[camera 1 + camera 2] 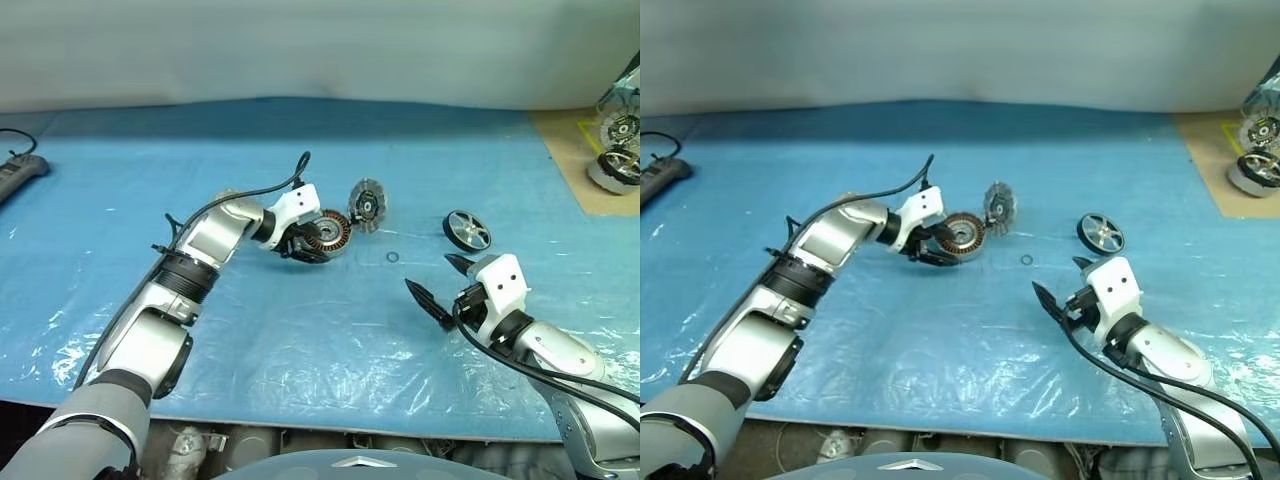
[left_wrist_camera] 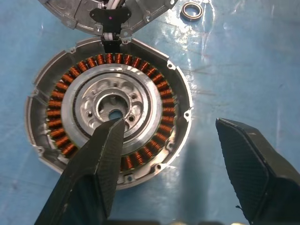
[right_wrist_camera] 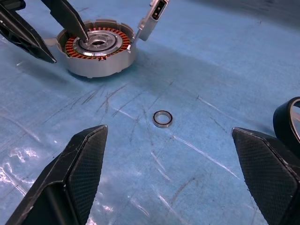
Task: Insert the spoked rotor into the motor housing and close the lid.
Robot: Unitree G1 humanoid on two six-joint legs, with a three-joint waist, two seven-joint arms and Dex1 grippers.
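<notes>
The motor housing [image 1: 331,232] lies on the blue sheet, its copper windings and silver hub facing up. Its lid [image 1: 367,205] stands open, hinged up at the far side. My left gripper [image 2: 168,124] is open over the housing: one fingertip [image 2: 110,133] is at the hub, the other is outside the rim, apart from it. The spoked rotor [image 1: 467,230] lies flat to the right, black rim and silver spokes showing. My right gripper [image 1: 430,272] hovers open and holds nothing, just in front of the rotor.
A small bearing ring [image 3: 162,118] lies on the sheet between the housing and the rotor. A brown board [image 1: 575,150] at the far right carries more motor parts [image 1: 618,150]. A power strip [image 1: 15,170] lies at the far left.
</notes>
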